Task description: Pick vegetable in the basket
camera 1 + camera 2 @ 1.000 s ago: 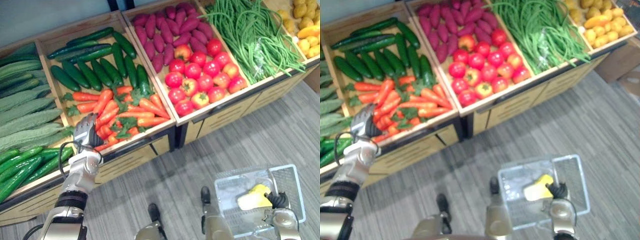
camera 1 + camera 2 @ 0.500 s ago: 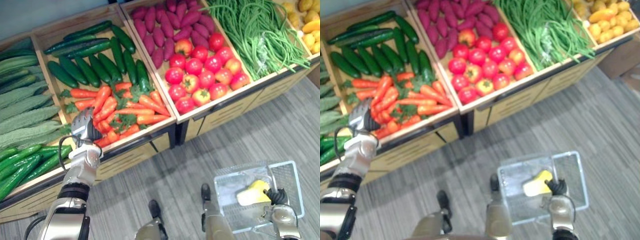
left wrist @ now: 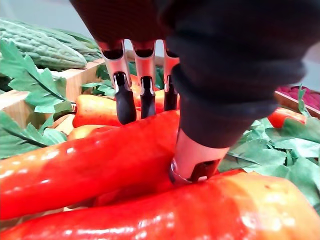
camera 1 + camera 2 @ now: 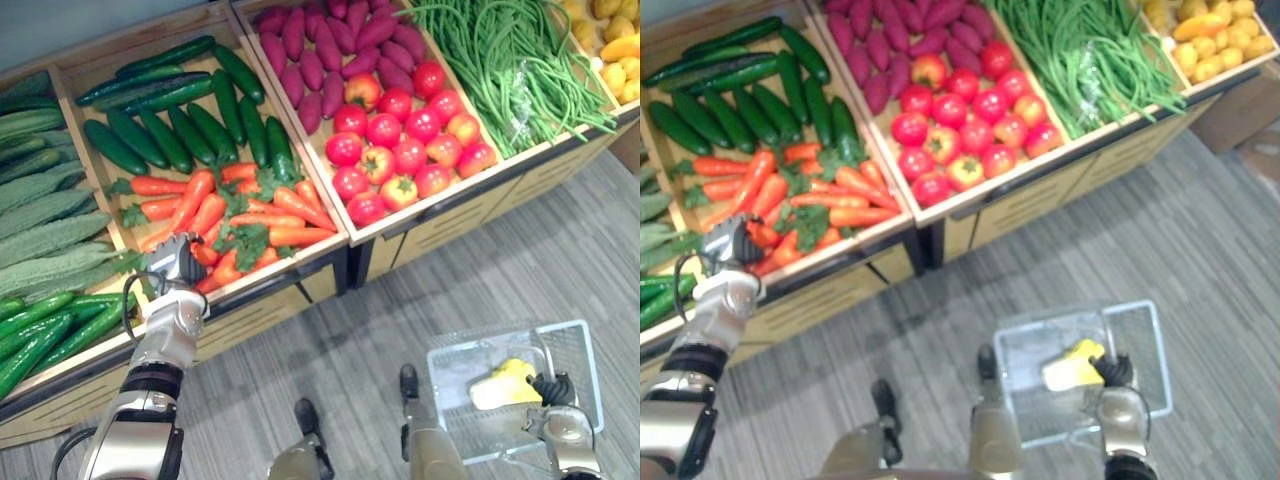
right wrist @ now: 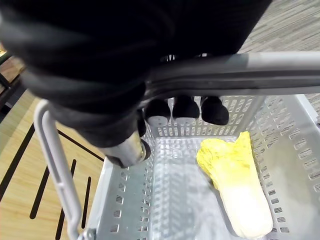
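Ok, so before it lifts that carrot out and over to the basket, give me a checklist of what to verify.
1. Left hand on a carrot: ok, fingers behind it, thumb in front.
2. Grip firm enough to lift: cannot tell.
3. Carrot free of neighbours: not ok, another carrot lies against it, and green leaves are close by.
4. Right hand curled round the basket handle: ok.
5. Room in the basket: ok, one yellow-white vegetable lies in it, bare floor beside it.

carrots [image 4: 262, 214] before cucumbers [image 4: 170, 135] | tomatoes [image 4: 405, 152] right of carrots | cabbage [image 4: 503, 387] in basket [image 4: 588, 362]
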